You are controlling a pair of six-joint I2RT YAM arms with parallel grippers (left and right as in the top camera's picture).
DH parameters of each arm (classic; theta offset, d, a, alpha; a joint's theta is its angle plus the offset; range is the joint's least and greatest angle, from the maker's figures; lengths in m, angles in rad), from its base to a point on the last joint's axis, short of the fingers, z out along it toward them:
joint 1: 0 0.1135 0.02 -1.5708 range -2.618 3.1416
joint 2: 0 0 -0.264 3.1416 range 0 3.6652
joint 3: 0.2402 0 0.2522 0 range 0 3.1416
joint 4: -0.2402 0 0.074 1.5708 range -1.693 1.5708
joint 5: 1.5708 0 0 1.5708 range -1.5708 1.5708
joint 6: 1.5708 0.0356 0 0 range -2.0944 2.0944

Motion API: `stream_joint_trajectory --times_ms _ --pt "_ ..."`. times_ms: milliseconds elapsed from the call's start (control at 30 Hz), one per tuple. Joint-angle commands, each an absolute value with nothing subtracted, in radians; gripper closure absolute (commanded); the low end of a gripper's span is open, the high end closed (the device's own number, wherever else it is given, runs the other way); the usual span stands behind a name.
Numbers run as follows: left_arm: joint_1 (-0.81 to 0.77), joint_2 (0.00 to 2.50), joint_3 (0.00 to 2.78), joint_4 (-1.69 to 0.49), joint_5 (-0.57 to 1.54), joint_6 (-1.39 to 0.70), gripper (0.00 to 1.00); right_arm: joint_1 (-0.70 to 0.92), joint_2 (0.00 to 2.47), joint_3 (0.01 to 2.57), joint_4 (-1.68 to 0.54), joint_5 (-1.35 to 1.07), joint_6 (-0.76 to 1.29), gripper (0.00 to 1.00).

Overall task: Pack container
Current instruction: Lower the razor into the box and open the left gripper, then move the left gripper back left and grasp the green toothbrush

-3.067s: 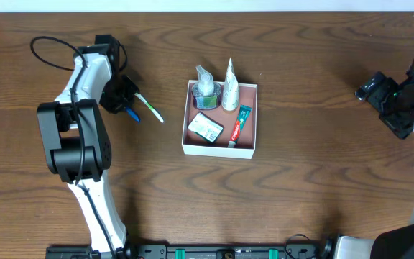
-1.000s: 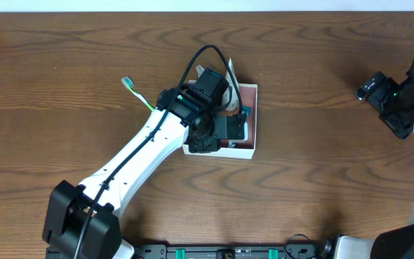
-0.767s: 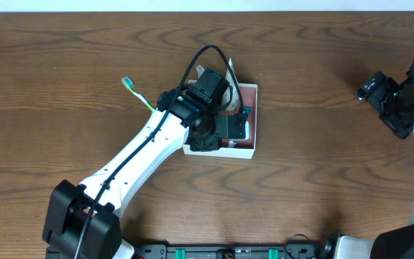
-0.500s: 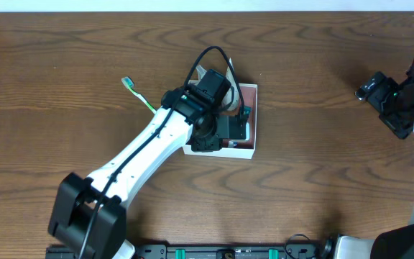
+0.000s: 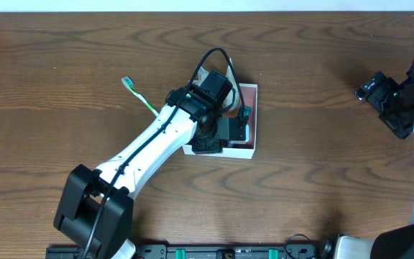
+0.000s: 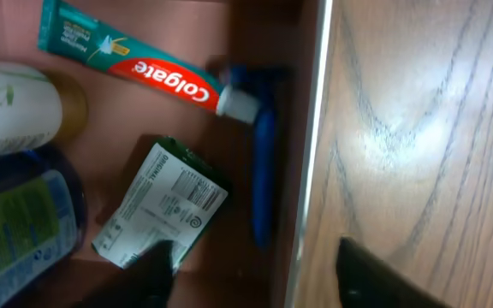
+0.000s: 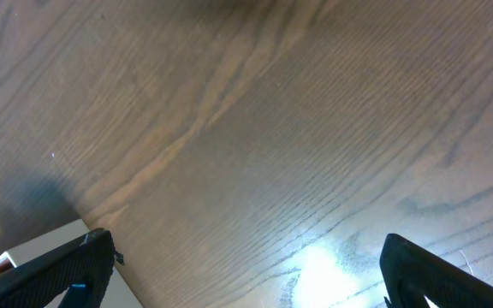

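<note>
I am at the drop-off step of packing. My left gripper (image 6: pixel 255 261) hangs over the container (image 5: pixel 244 151) with its fingers spread wide and nothing between them. Right below the gap a blue-handled piece (image 6: pixel 264 171) lies flat on the reddish-brown floor, close along the white wall (image 6: pixel 315 128), so I judge this item as delivered.

The container sits near the middle of the table, a little toward the far side, and my left forearm covers much of it from above. It stands flat with its open side up. It is square, so it has no real long axis, and its walls run roughly in line with the table edges.

Inside it I can see:
- the toothpaste tube (image 6: pixel 135 64), lying slantwise with its cap touching the top of the blue piece
- a green-white packet (image 6: pixel 165 205)
- a white bottle (image 6: pixel 11 98) and a blue bottle (image 6: pixel 24 214) on the far side from the wall

One thing is not yet in: a green toothbrush (image 5: pixel 139 95) lies on the bare wood, well to the left of the container. Its head points to the far left and its handle runs toward my arm.

The next move, as I judge it, calls for lifting straight up so my fingers clear the wall and the bottles. Then I swing left and turn the wrist so the fingers close across the thin handle, not along it.

My right gripper (image 7: pixel 246 257) is parked over empty wood at the right edge, its fingers apart and holding nothing
</note>
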State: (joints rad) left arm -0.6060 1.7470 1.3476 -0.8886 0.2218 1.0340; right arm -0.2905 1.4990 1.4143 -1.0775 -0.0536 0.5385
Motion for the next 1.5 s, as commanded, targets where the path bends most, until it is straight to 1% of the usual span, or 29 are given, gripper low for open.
stream_joint_trajectory --times_ms 0,67,233,367,467,567,600,633,733,867,967,1000,1133,1233,1367,1467 --pt "-0.61 1.751 1.341 -0.892 0.216 1.038 0.27 -0.294 1.505 1.423 -1.077 -0.057 0.549 0.01" --pt "-0.61 1.749 1.341 -0.891 0.216 1.039 0.24 -0.294 1.505 1.423 -1.077 -0.057 0.549 0.01" --pt "-0.61 1.72 1.358 -0.891 0.216 1.038 0.24 -0.294 1.505 1.423 -1.077 -0.057 0.549 0.01" --pt "-0.615 1.647 1.383 -0.891 0.218 1.026 0.24 -0.294 1.505 1.423 -1.077 -0.057 0.549 0.01" --pt "-0.62 1.56 1.387 -0.89 0.218 0.981 0.24 -0.294 1.505 1.423 -1.077 -0.057 0.549 0.01" --pt "-0.61 1.466 1.387 -0.887 0.217 0.847 0.24 -0.294 1.505 1.423 -1.077 -0.057 0.549 0.01" --pt "-0.601 1.443 1.387 -0.886 0.217 0.809 0.2 -0.294 1.505 1.423 -1.077 -0.057 0.549 0.01" --pt "-0.59 1.423 1.387 -0.881 0.216 0.777 0.02 -0.294 1.505 1.423 -1.077 -0.057 0.549 0.01" --pt "-0.523 1.382 1.387 -0.835 0.216 0.632 0.02 -0.294 1.505 1.423 -1.077 -0.057 0.549 0.01" --pt "-0.372 1.382 1.387 -0.743 0.216 0.34 0.02 -0.294 1.505 1.423 -1.077 -0.057 0.549 0.01" --pt "-0.242 1.406 1.387 -0.697 0.181 0.064 0.02 -0.294 1.505 1.423 -1.077 -0.057 0.549 0.01" --pt "-0.19 1.419 1.387 -0.692 0.157 -0.059 0.02 -0.294 1.505 1.423 -1.077 -0.057 0.549 0.01" --pt "-0.064 1.466 1.387 -0.669 0.154 -0.29 0.02 -0.294 1.505 1.423 -1.077 -0.057 0.549 0.01" --pt "-0.022 1.508 1.386 -0.649 0.153 -0.361 0.02 -0.294 1.505 1.423 -1.077 -0.057 0.549 0.01" --pt "-0.017 1.578 1.385 -0.609 0.138 -0.319 0.02 -0.294 1.505 1.423 -1.077 -0.057 0.549 0.01" --pt "-0.017 1.645 1.39 -0.597 0.13 -0.34 0.02 -0.294 1.505 1.423 -1.077 -0.057 0.549 0.01"
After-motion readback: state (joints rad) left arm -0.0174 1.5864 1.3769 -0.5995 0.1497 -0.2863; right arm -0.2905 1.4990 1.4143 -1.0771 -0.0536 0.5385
